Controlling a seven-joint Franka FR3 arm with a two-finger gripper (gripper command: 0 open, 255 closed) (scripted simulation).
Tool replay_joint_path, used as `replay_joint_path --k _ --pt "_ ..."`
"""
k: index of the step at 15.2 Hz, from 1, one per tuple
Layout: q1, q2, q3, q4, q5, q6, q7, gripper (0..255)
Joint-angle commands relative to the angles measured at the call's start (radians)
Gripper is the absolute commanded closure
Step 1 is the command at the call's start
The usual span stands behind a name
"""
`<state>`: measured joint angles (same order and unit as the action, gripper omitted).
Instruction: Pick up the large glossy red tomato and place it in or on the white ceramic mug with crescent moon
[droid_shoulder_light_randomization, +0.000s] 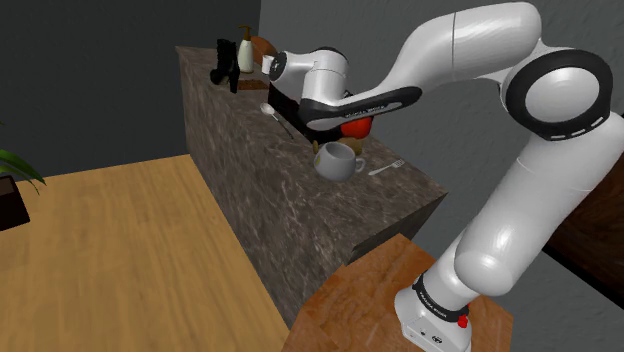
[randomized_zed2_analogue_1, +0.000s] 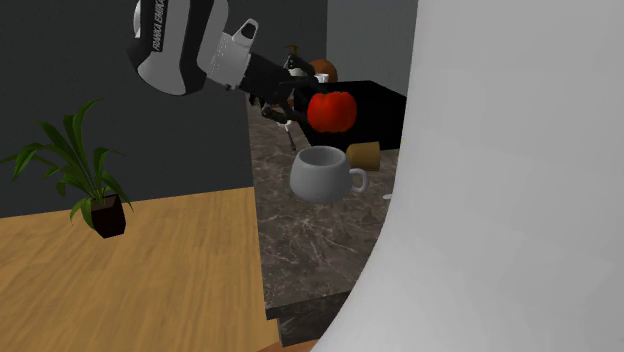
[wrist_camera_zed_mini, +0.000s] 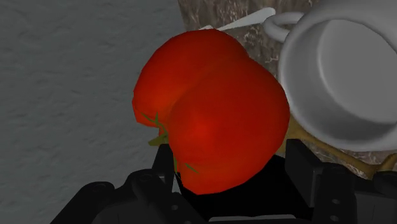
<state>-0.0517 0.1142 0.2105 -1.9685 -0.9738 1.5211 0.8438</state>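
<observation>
**A:** Shoulder view: what is the pincer (droid_shoulder_light_randomization: 348, 124) doing?

**B:** It is carrying the red tomato (droid_shoulder_light_randomization: 357, 127) clear of the bench (droid_shoulder_light_randomization: 260, 175). The pale mug (droid_shoulder_light_randomization: 338, 162) is standing upright just below the pincer with its mouth up, so a release from above would suit.

**A:** Second exterior view?

**B:** The pincer is clamping the tomato from both sides. The tomato is hanging above the mug's rim, apart from it. I am judging the carry nearly done and the release not yet made.

**A:** Wrist view?

**B:** The tomato is sitting between the two black fingers (wrist_camera_zed_mini: 302, 164), with its stem end turned toward one of them. The mug's open mouth is lying beyond the pincer and off to one side of its line. I am judging that a small shift over the mouth is needed before the pincer opens, or the tomato could catch the rim and roll off.
</observation>
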Motion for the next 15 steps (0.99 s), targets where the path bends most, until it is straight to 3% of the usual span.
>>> replay_joint_path --k 1,15 --pt "-0.002 0.005 -0.001 -0.018 -0.001 0.015 0.017 255" --pt "-0.004 0.078 -0.006 -0.065 -0.018 0.08 0.117 255"
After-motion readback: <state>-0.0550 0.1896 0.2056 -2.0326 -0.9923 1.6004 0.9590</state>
